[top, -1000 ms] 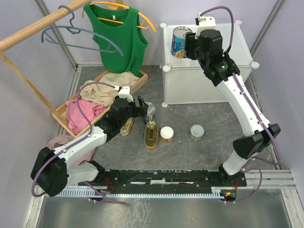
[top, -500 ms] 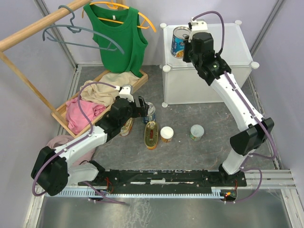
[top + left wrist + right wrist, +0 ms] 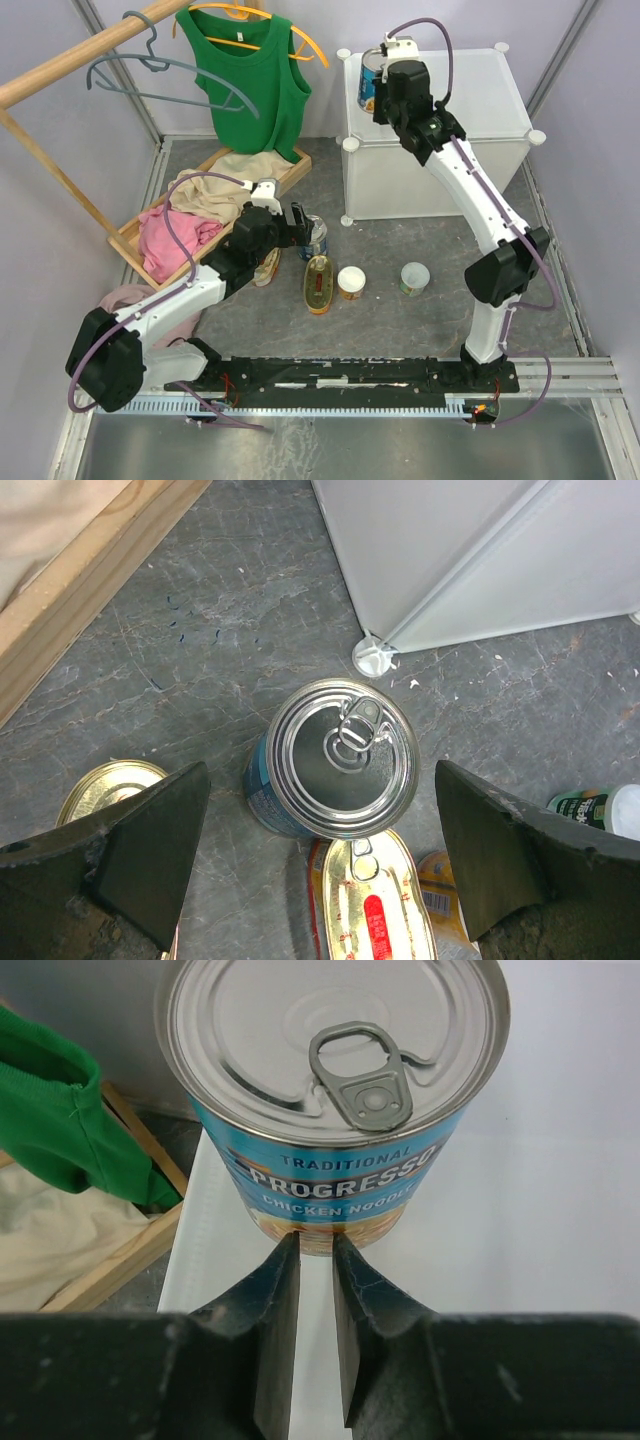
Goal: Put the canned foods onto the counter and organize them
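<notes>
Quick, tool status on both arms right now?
Left tool: open, above and short of the tall blue-labelled silver-topped tin, not gripping it.
Right tool: shut, empty, tips at the foot of the blue-labelled soup tin on the white plastic cabinet.

Blue can [image 3: 370, 80] on counter [image 3: 480, 95] (L corner).

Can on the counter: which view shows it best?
Right wrist: the can fills the frame, pull-tab lid and blue label clear. Top view shows only part of it, the rest behind the right arm. Left wrist misses it.
</notes>
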{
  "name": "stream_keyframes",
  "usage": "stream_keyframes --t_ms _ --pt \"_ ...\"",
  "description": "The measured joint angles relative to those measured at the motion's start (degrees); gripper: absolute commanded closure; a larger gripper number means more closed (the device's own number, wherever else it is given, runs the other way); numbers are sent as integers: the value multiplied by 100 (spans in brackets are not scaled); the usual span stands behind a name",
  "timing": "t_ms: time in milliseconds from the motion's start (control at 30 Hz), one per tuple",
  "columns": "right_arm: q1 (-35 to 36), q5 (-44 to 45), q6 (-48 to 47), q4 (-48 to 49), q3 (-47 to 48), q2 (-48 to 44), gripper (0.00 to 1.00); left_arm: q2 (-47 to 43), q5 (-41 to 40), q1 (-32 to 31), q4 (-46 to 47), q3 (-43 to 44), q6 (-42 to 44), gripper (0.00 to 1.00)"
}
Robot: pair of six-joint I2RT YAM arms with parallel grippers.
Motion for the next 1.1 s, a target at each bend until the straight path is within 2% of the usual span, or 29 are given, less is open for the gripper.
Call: stream_keyframes --t_ms 400,1100 --pt "-144 -66 -146 -160 688 507 73 216 9 26 146 0 0 1" --pt "-199 -87 -190 -68 483 457 70 243 155 28 179 44 -2 1"
